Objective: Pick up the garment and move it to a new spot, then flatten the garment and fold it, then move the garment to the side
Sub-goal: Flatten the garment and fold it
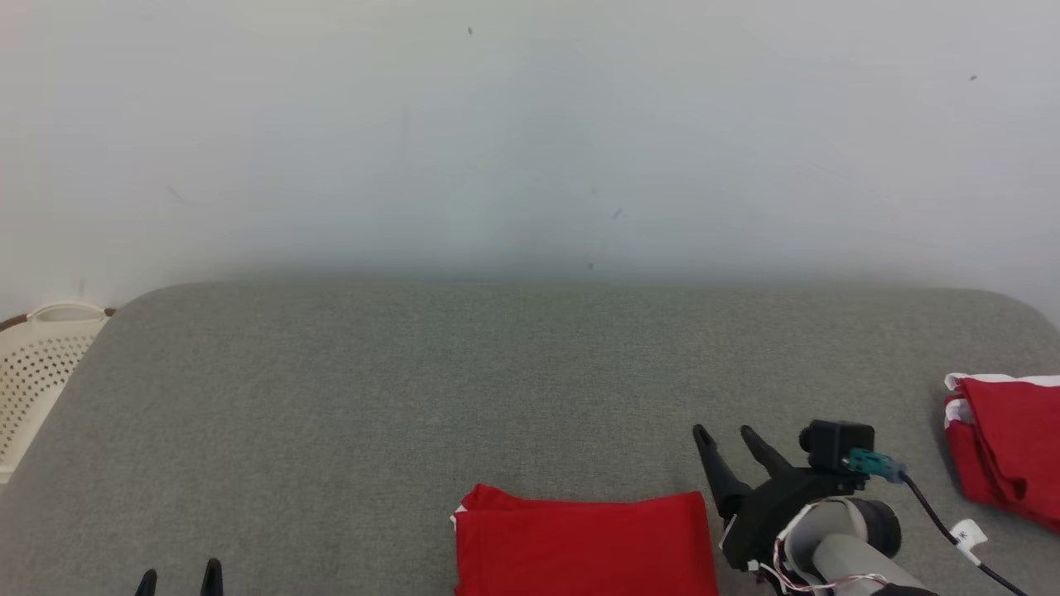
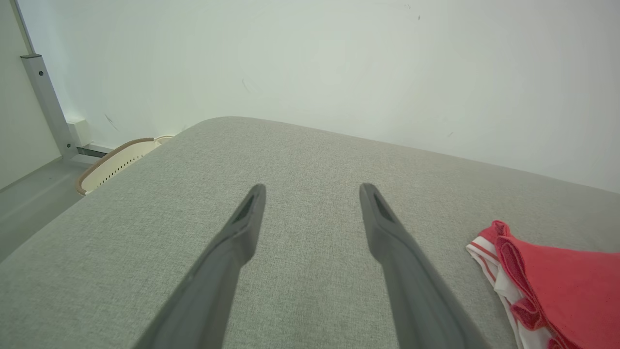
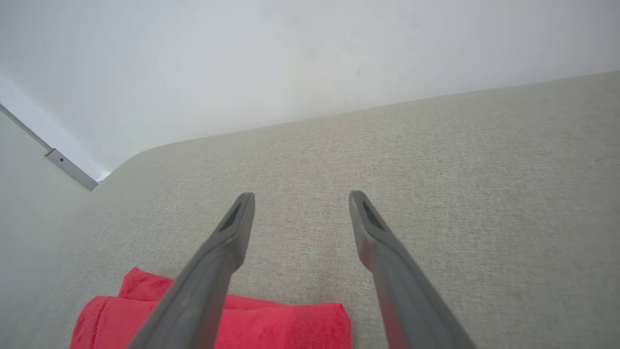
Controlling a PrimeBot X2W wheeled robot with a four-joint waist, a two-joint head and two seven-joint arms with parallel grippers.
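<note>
On the grey fabric-covered desk [image 1: 497,372], two red garments. First, a folded red garment [image 1: 584,542], flat and rectangular, at the near edge, centre. Second, a rumpled red garment with white trim [image 1: 1006,447] at the right edge, well apart from the first. Two dark two-fingered tools: right tool [image 1: 725,432] just right of the folded piece, fingers spread apart, gripping nothing; left tool [image 1: 180,573] at the near left, likewise spread and empty. One cream perforated plastic basket [image 1: 37,364] off the desk's left end.
</note>
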